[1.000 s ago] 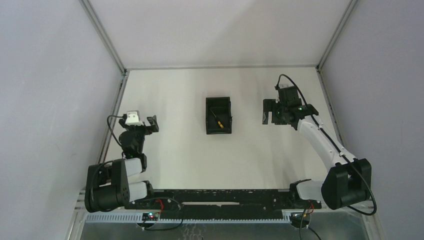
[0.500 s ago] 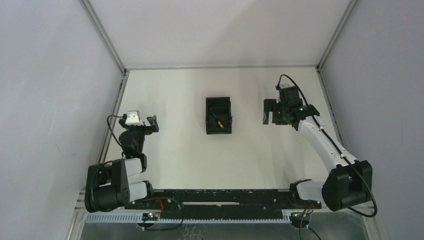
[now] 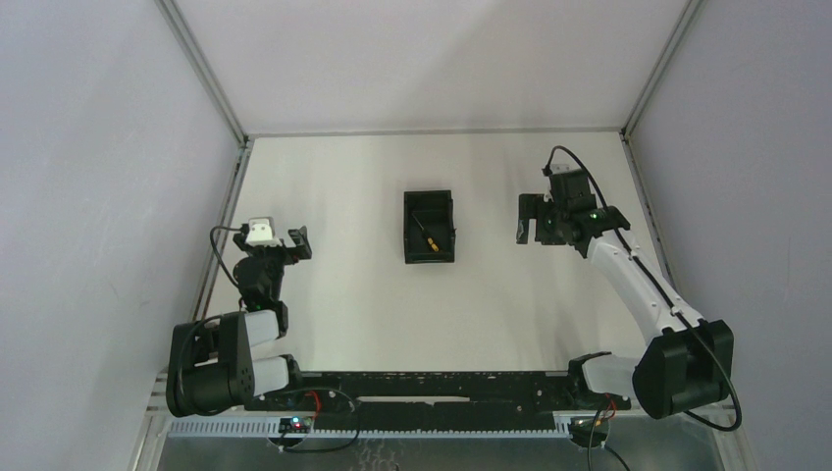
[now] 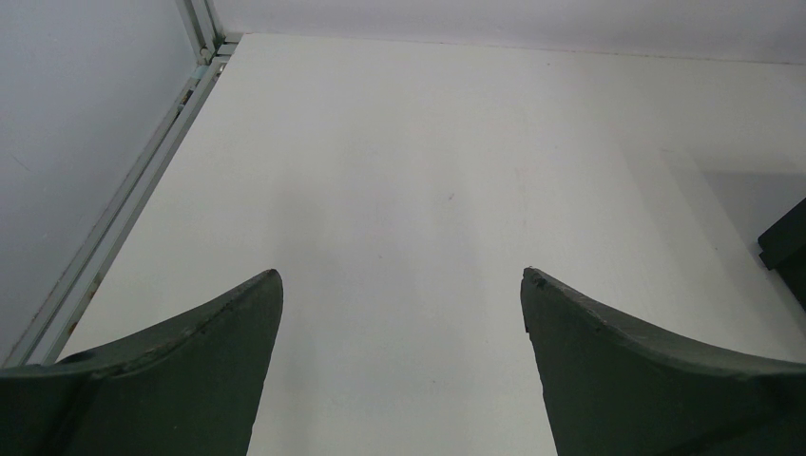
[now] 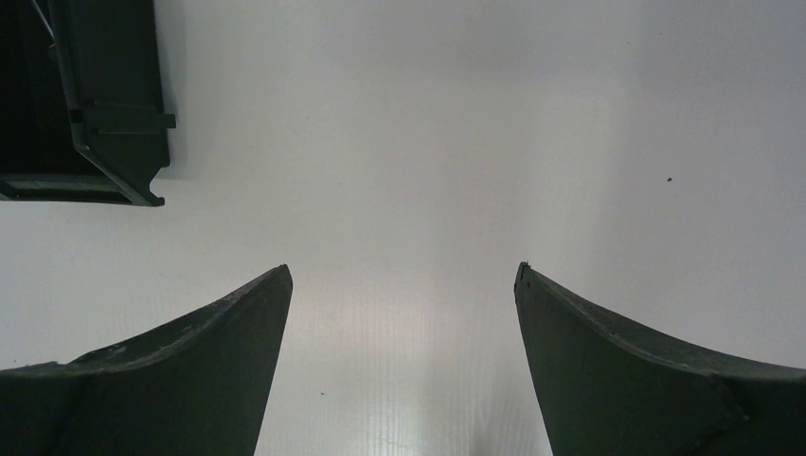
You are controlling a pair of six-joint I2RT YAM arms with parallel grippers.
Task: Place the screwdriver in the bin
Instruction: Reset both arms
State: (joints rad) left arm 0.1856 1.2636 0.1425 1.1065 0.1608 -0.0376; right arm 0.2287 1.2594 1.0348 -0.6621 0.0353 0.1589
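Observation:
The black bin (image 3: 430, 227) stands in the middle of the white table. The screwdriver (image 3: 427, 238) lies inside it, its yellow-and-black handle toward the near end. My right gripper (image 3: 526, 219) is open and empty, above the table to the right of the bin. The right wrist view shows a corner of the bin (image 5: 105, 114) at the upper left, with bare table between the open gripper's (image 5: 403, 277) tips. My left gripper (image 3: 299, 242) is open and empty at the left side of the table, far from the bin. A dark bin edge (image 4: 787, 249) shows at the right of the left wrist view.
Grey walls and metal frame rails (image 3: 222, 211) enclose the table on the left, right and back. A black rail (image 3: 432, 385) with the arm bases runs along the near edge.
The right arm has drifted slightly to the right, away from the bin. The left arm, the bin and the screwdriver have not moved.

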